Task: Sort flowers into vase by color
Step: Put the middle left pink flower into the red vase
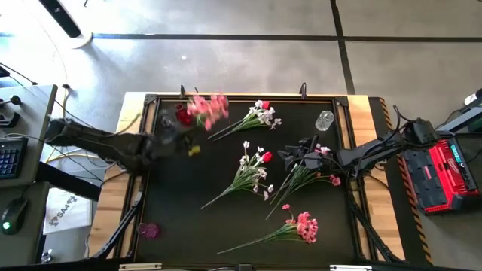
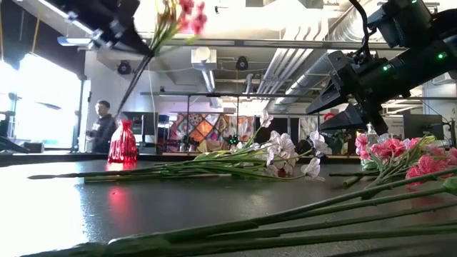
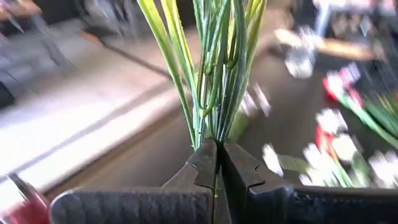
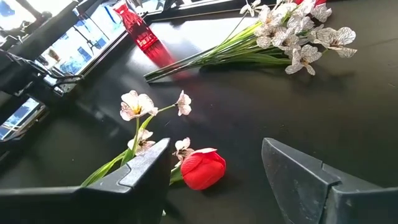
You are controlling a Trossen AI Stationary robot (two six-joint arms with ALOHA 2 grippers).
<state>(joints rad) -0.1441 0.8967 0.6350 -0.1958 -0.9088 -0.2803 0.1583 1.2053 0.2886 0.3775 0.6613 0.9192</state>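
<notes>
on the near part of the desk (image 1: 188, 226) a pink spray (image 1: 301, 227) lies flat with its stem running toward the left, and a small purple vase (image 1: 148, 230) stands by the near-left corner

toward the middle lies a white spray with a red bud (image 1: 256, 167), and just right of it another mixed spray (image 1: 316, 175) sits under the right end effector (image 1: 295, 155). that end effector hovers low with its two fingers spread wide and nothing between them; in the right wrist view a red bud (image 4: 202, 169) rests on the desk in the gap between the fingers, untouched, with white blossoms (image 4: 138, 104) beside it

farther back a white spray (image 1: 260, 115) lies near the far edge, with a clear vase (image 1: 324, 120) to its right

at the far left the left end effector (image 1: 157, 141) is raised above the desk and clamped tight on the green stems (image 3: 214, 74) of a pink bunch (image 1: 209, 110); the left wrist view shows the fingers (image 3: 205, 163) pressed together around the stems. the blossoms tilt up and away over the far-left part of the desk, close to a red vase (image 1: 183, 115). in the low view the red vase stands upright on the desk with the held stem slanting down toward it; whether the stem tip touches the vase cannot be told

beyond the desk a person (image 2: 102, 127) stands in the room
</notes>
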